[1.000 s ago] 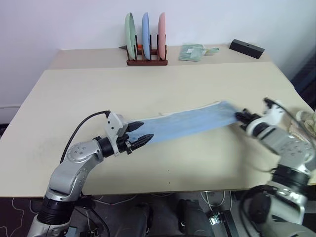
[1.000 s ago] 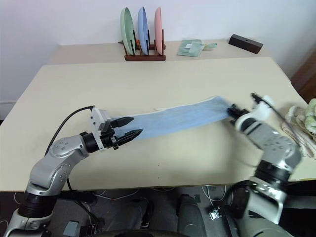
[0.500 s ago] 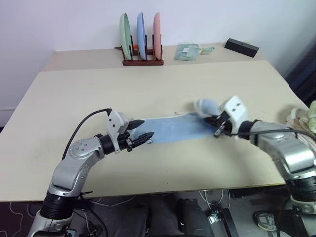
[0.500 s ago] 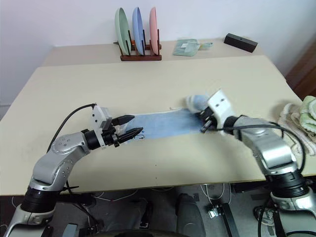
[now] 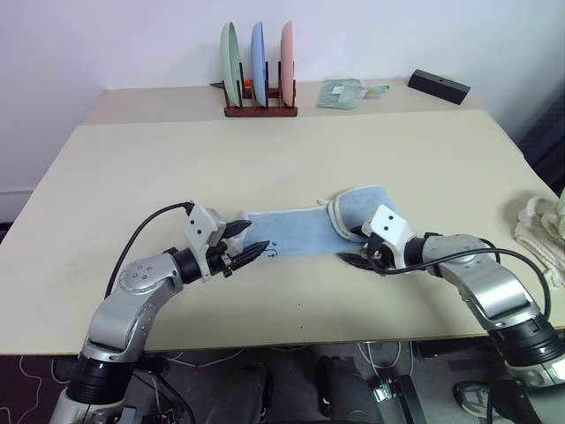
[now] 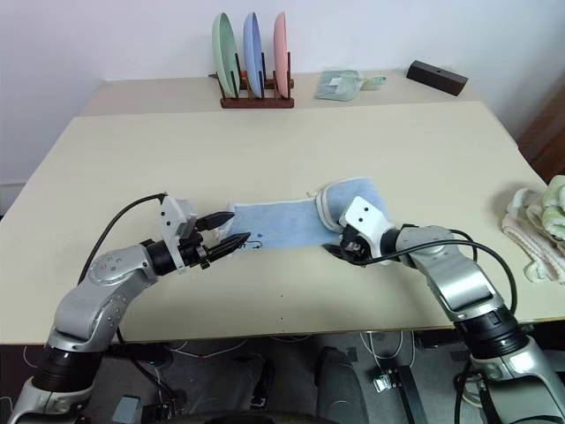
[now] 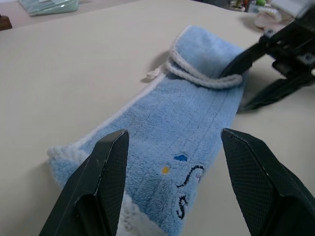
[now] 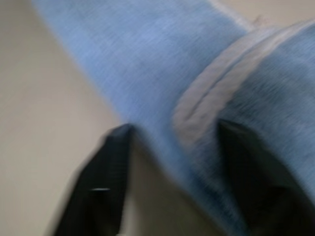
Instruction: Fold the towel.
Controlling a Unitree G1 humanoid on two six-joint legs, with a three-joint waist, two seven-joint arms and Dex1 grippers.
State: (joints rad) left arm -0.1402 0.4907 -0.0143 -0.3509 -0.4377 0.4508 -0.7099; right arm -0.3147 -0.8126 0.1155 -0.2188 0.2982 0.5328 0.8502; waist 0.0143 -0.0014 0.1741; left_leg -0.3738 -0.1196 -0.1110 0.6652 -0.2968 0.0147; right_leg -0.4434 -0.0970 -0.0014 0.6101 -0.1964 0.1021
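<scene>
The towel [image 5: 305, 231] is lying as a narrow blue strip near the middle of the worktop [image 5: 282, 159], running between my two grippers, with its right end turned back over itself in a loose loop of white-trimmed edge. I am holding my left gripper [image 5: 250, 252] at the towel's left end with its fingers [image 7: 106, 167] spread wide; they are hovering over the corner that carries a small embroidered mark, and I am gripping nothing there. My right gripper [image 6: 340, 250] is sitting at the near edge of the folded-over end, its fingers [image 7: 241, 56] parted on either side of the cloth rather than pinched on it, so I am judging the towel to be released on that side. I am treating the material as soft, light terry with no stiffness of its own: it is sagging and bunching wherever it is unsupported, and the loop at the right is already rumpled rather than flat. The pile looks grippy, so slipping is a minor concern; dragging the whole strip across the smooth worktop is the greater one. I am judging the best hold to be the corded white trim at a corner, taken through both layers where doubled, since a pinch in mid-cloth is likely to lift only a pucker. Nothing here is fragile.
</scene>
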